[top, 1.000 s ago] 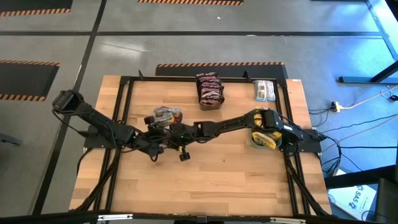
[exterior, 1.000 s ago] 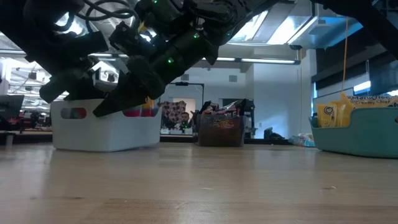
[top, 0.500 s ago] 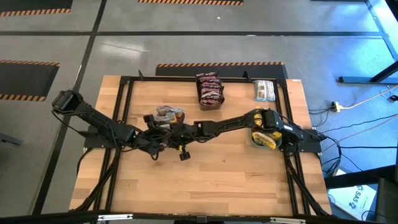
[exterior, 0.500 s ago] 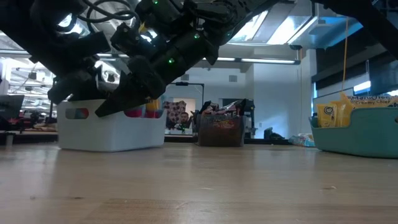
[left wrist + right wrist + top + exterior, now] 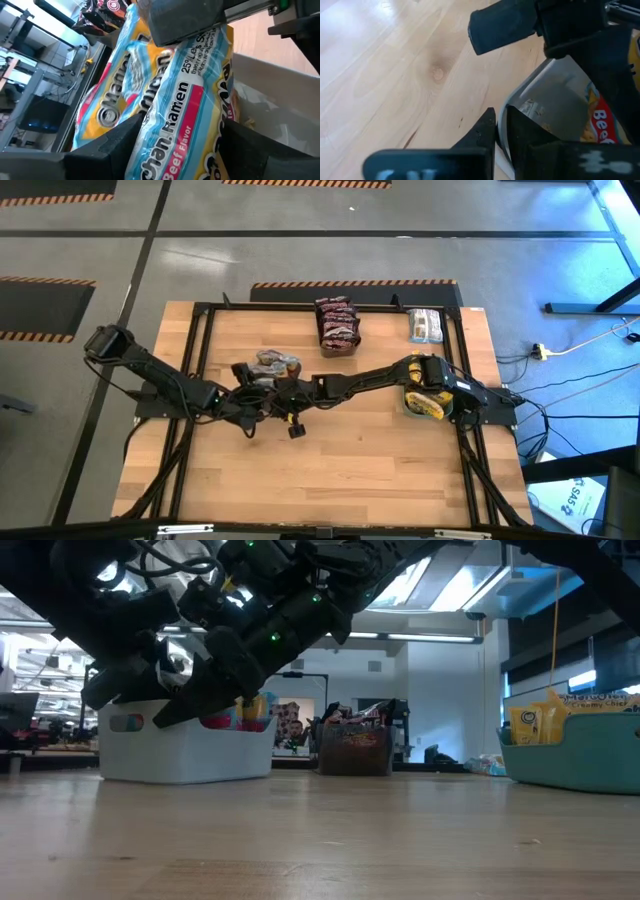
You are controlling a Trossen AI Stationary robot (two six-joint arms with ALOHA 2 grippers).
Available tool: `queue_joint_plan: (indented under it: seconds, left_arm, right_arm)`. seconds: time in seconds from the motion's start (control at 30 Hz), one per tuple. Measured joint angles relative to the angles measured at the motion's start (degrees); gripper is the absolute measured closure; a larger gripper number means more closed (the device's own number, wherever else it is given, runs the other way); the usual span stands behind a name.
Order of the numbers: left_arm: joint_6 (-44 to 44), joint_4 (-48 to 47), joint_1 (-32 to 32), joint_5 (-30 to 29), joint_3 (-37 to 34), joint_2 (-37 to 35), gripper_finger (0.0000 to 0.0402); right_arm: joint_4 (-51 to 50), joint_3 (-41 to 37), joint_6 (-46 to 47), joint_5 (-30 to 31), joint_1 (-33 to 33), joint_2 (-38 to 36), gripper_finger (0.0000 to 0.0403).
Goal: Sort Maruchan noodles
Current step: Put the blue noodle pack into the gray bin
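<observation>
Yellow, blue and red ramen packet (image 5: 185, 100).

Left hand (image 5: 175, 145) spread; right hand (image 5: 501, 132) seemingly pinched closed, both mid-table.

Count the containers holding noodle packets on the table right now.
At least 2: a white bin near the middle by both arms and a teal bin under the right arm.

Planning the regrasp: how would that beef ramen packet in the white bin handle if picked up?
The beef ramen packet looks glossy, so probably slippery. Its wrapper creases, so the edges likely flex around a stiffer middle. Leaning on other packets in the white bin, it may slide when nudged.
</observation>
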Motion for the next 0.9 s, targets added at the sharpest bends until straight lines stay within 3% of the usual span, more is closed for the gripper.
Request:
queue_joint_plan:
  seconds: [0.47, 0.9]
  left_arm:
    - [-4.0, 0.3, 0.9, 10.3, 1.8, -2.6, 0.0163]
    - [-2.7, -0.7, 4.5, 9.8, 2.4, -6.6, 0.0164]
  right_arm:
    - [-0.4, -0.1, 1.9, -0.3, 0.5, 0.0, 0.0384]
    - [-0.2, -0.1, 2.0, 0.9, 0.3, 0.0, 0.0384]
